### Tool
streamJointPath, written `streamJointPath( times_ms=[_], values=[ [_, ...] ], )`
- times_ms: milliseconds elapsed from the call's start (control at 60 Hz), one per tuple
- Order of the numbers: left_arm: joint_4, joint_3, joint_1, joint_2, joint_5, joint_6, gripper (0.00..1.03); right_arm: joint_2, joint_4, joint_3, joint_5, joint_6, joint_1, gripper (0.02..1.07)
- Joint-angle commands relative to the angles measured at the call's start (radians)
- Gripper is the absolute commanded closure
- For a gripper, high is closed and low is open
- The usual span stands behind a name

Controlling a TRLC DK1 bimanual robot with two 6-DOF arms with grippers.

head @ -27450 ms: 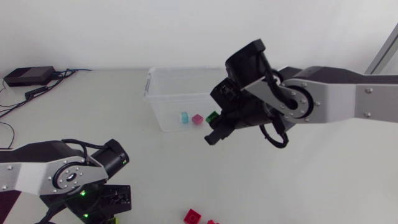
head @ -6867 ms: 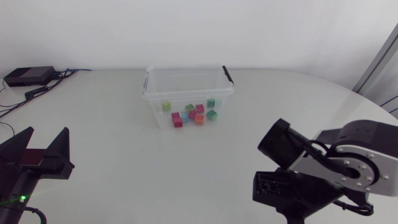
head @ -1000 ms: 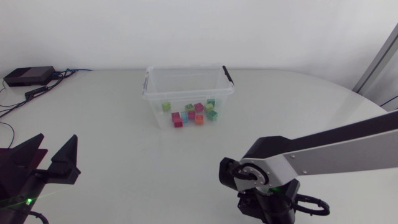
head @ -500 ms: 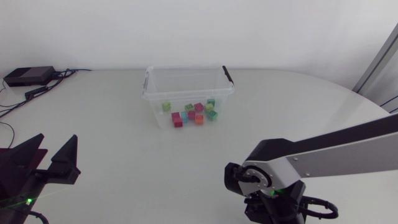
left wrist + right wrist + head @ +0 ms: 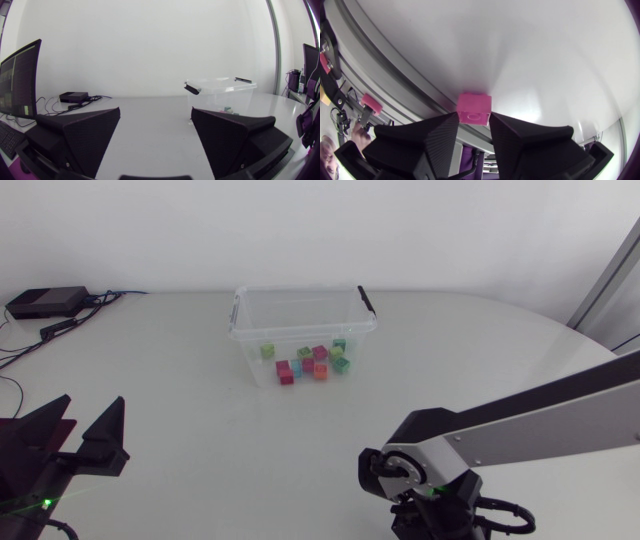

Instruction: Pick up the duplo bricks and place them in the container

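Observation:
A pink duplo brick (image 5: 474,107) sits at the table's front edge, underside facing the camera in the right wrist view. My right gripper (image 5: 473,131) is shut on it, one black finger against each side. From above, my right arm (image 5: 430,472) bends down at the front edge and hides both gripper and brick. The clear container (image 5: 300,320) stands at the back middle with several coloured bricks (image 5: 305,362) inside. My left gripper (image 5: 85,442) hangs open and empty at the front left. In its own view the fingers (image 5: 80,135) stand wide apart and the container (image 5: 222,92) lies far ahead.
A black box with cables (image 5: 45,302) lies at the table's back left corner. The container carries a black handle clip (image 5: 367,300) on its right rim. White tabletop (image 5: 200,410) stretches between the container and both arms.
My right arm's wrist has moved a long way, down to the table's front edge. The left arm has risen and its gripper has opened; the container has not moved.

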Motion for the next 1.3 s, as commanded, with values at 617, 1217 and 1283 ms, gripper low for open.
streamJointPath(
  times_ms=[617,1217,1283],
  values=[
    [-0.002,-0.019,0.003,-0.011,-0.008,-0.020,0.04,-0.145,0.081,0.538,-0.004,0.023,-0.094,0.82],
    [-0.002,-0.019,0.003,-0.011,-0.008,-0.020,0.04,0.048,0.739,0.936,-0.057,0.078,-0.258,0.82],
    [-0.002,-0.019,0.003,-0.011,-0.008,-0.020,0.04,0.102,0.779,0.982,-0.048,0.089,-0.278,0.82]
  ],
)
